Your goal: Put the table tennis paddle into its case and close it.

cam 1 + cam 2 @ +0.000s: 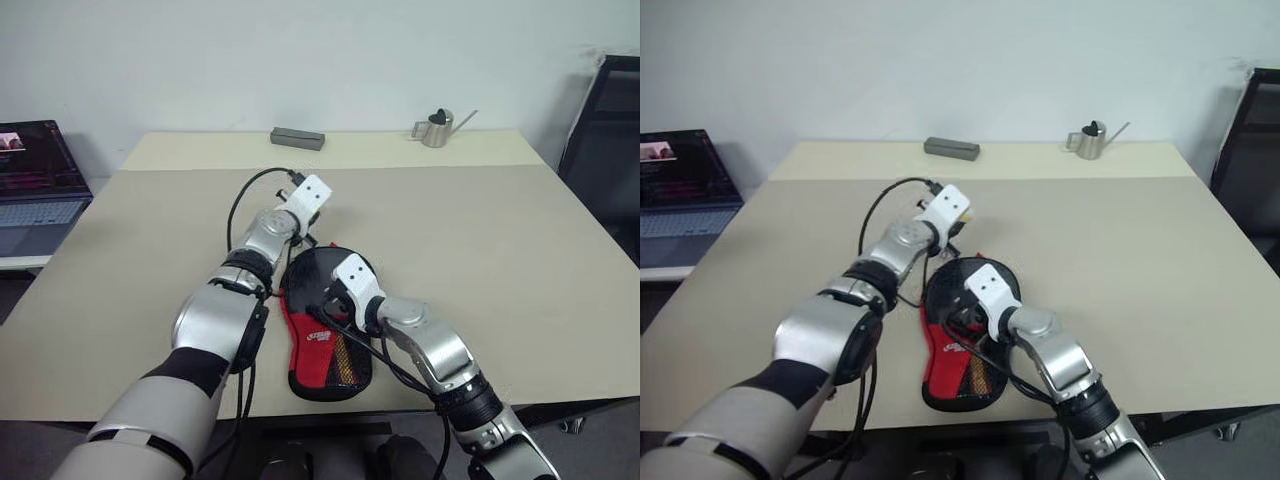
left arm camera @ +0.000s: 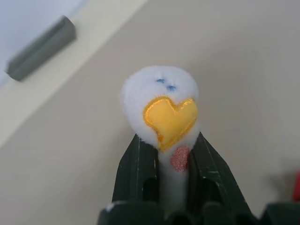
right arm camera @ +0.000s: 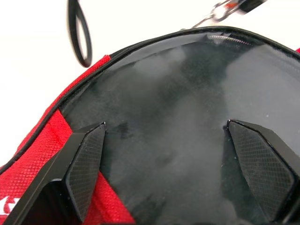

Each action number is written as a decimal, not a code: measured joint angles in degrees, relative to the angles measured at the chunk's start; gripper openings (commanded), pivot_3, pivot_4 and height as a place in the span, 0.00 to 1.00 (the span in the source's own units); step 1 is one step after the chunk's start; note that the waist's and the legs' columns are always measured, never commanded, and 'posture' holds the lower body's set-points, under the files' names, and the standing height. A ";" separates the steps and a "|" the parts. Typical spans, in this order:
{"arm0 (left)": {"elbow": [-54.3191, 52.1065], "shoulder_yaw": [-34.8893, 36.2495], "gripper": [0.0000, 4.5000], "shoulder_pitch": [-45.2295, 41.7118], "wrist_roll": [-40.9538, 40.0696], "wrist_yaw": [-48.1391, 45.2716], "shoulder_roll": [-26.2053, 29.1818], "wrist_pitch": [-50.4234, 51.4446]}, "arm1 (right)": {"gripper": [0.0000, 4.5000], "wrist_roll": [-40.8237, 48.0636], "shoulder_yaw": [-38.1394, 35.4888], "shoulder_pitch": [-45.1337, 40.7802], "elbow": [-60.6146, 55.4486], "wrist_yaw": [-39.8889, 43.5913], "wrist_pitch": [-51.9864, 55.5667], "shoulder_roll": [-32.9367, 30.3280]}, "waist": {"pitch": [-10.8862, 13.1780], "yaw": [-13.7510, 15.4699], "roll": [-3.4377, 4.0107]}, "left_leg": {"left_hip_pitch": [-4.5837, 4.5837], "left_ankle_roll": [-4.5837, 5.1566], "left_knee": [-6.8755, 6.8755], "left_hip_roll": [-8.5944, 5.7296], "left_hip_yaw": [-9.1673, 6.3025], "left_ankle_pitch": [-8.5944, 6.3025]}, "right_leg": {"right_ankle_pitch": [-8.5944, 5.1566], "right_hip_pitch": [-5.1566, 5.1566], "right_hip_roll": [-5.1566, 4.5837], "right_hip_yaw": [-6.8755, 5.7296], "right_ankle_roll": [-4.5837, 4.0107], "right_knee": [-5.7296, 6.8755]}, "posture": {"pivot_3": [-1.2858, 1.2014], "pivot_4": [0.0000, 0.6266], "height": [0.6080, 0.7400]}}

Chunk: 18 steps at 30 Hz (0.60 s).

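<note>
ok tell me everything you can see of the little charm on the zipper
The charm is a small fluffy white plush ball with a stitched yellow heart-shaped patch, two tiny blue marks above it and a small pink spot below. The left gripper is shut on its lower part, one black finger on each side, holding it above the tan table, past the round end of the case. A metal clip links it to the case's zipper.

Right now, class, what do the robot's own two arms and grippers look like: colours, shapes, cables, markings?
Both arms are silver metal with black joint bands and loose black cables. Each wrist carries a white block with two small dark holes. The left gripper and right gripper each have two black wedge-shaped fingers.
</note>
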 measured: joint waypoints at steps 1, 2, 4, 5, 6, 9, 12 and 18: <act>0.08 -0.11 0.07 -0.52 0.56 0.79 -0.71 -0.11 | 1.00 0.00 0.00 0.67 -0.76 -0.33 0.26 0.14 | 0.00 0.08 0.00 | 0.00 0.00 0.00 0.00 0.01 0.00 | 0.00 0.00 0.00 0.01 0.00 -0.01 | 0.52 0.24 1.00; 0.09 -0.21 0.07 -0.87 1.04 1.56 -1.15 -0.28 | 1.00 0.03 0.05 1.18 -1.50 -0.62 0.67 0.35 | 0.00 0.15 0.00 | 0.00 0.00 0.00 0.00 0.03 0.00 | 0.00 0.00 0.00 0.02 0.01 -0.01 | 0.52 0.24 1.00; 0.25 -0.43 0.07 -1.31 1.72 2.34 -1.44 -0.56 | 1.00 0.09 0.26 1.72 -2.41 -1.31 1.36 0.59 | 0.00 0.15 0.00 | 0.01 0.00 -0.01 0.01 0.03 0.00 | 0.00 -0.01 0.01 0.01 0.01 0.00 | 0.52 0.24 1.00; 0.38 -0.43 0.07 -1.48 1.91 2.75 -1.53 -0.71 | 1.00 0.11 0.31 1.83 -2.71 -1.44 1.68 0.64 | 0.00 0.16 0.00 | 0.02 0.00 -0.01 0.01 0.02 0.00 | 0.00 -0.01 0.01 0.00 0.01 0.01 | 0.52 0.24 1.00; 0.44 -0.44 0.07 -1.66 2.15 2.87 -1.62 -0.78 | 1.00 0.11 0.32 1.88 -2.93 -1.63 2.01 0.68 | 0.00 0.18 0.00 | 0.01 0.00 -0.01 0.02 0.00 0.00 | 0.00 -0.01 0.02 -0.02 0.01 0.01 | 0.52 0.24 1.00; 0.49 -0.81 0.07 -2.08 3.34 2.99 -2.47 -1.02 | 1.00 0.07 0.29 2.11 -3.43 -2.44 2.49 0.69 | 0.00 0.24 0.00 | 0.00 0.00 0.00 0.01 0.00 0.00 | 0.00 0.00 0.02 -0.02 0.01 0.00 | 0.52 0.24 1.00; 0.51 -1.72 0.07 -2.09 4.18 1.78 -4.47 -1.10 | 1.00 0.07 0.23 2.10 -3.42 -2.63 2.59 0.78 | -0.01 0.29 -0.01 | 0.01 0.00 0.00 0.01 0.00 0.00 | 0.01 0.01 0.01 -0.02 0.02 -0.01 | 0.52 0.24 1.00; 0.50 -4.29 0.07 0.42 5.84 -5.89 -8.11 -1.98 | 1.00 0.24 0.28 1.54 -2.66 -2.75 2.82 1.67 | -0.03 0.10 0.03 | 0.04 0.00 -0.02 0.03 0.04 0.00 | 0.00 0.01 0.04 0.01 0.02 0.00 | 0.52 0.24 1.00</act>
